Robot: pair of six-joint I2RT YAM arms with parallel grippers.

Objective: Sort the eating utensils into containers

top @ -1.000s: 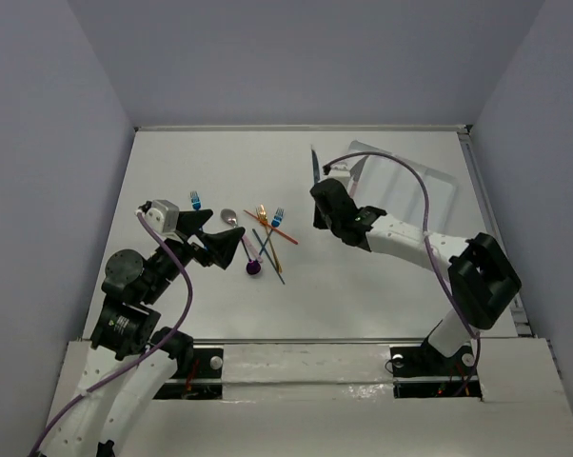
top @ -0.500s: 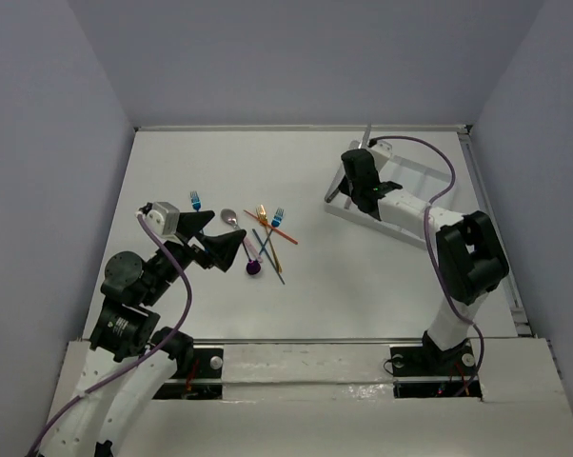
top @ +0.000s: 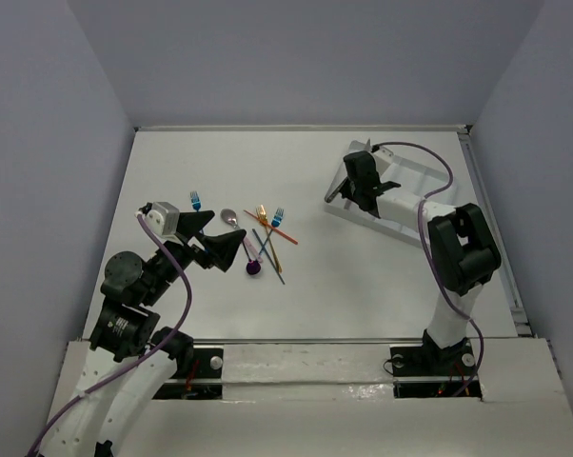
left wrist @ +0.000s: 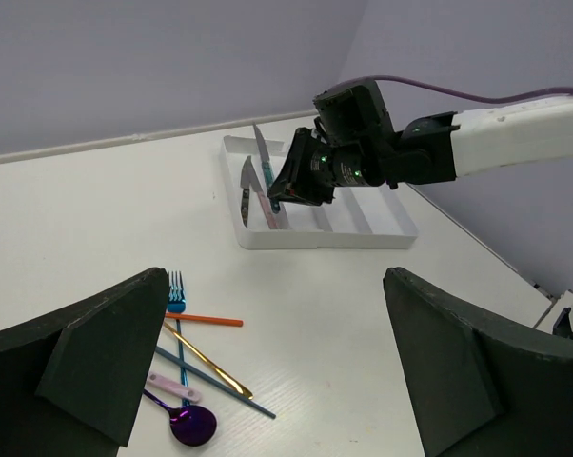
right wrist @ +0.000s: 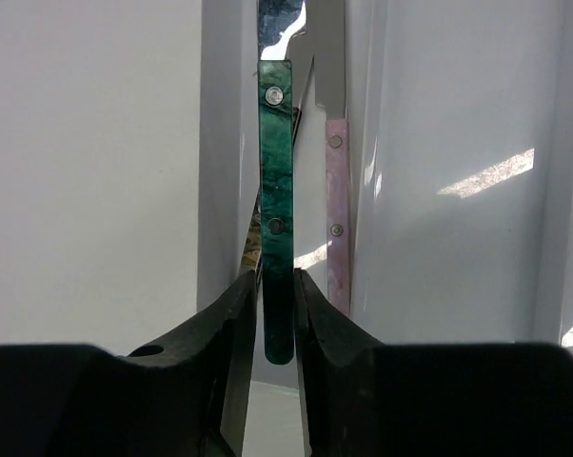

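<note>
Right wrist view: swung from mid-table to the tray (right wrist: 227, 143) within the past second, the right gripper (right wrist: 277, 286) narrowly pinches the green knife (right wrist: 275, 171) just inside its outer wall, beside a pink knife (right wrist: 336, 219), release likely next, while the wide-open left gripper (top: 215, 236) waits near the loose utensils (top: 265, 238).

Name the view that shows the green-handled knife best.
Right wrist view: the green marbled-handle metal knife fills the centre, between the jaws of the right gripper. Left wrist view shows it small, blade angled up over the white plastic tray. Top view mostly hides it under the arm.
</note>
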